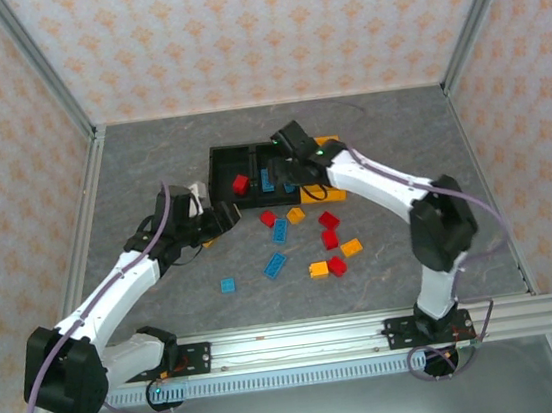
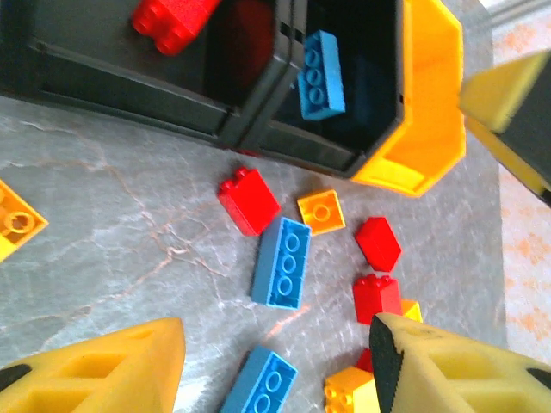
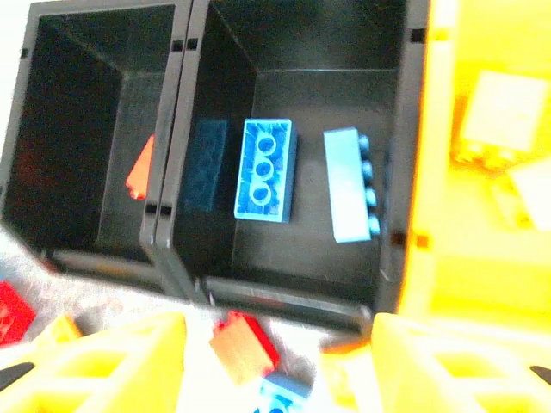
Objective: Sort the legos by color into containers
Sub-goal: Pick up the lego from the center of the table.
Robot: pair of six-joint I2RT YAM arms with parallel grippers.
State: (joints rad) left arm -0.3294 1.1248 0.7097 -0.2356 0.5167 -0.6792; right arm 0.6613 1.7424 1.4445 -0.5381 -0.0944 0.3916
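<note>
- While ten or so bricks (image 1: 275,265) lie loose on the table (image 1: 149,157) nearest the bases, with red, blue and orange mixed, none sits between any fingers.
- They look light, hard and smooth. My guess is that a pinch across the flat side walls, not the studs, holds best, and that a skewed squeeze could shoot one out.
- The left gripper (image 2: 275,344) hangs wide open and empty over the pile, with a blue brick (image 2: 281,261) and a red brick (image 2: 248,200) just ahead of it.
- The right gripper (image 3: 280,331) is farther out, spread wide with nothing in it, above the near wall of the bins (image 1: 215,174).
- Farthest, the bins stand joined in a row. The left bin (image 3: 77,86) holds red, the middle bin (image 3: 301,52) holds blue pieces lying flat, and the orange bin (image 3: 422,172) holds yellow ones.
</note>
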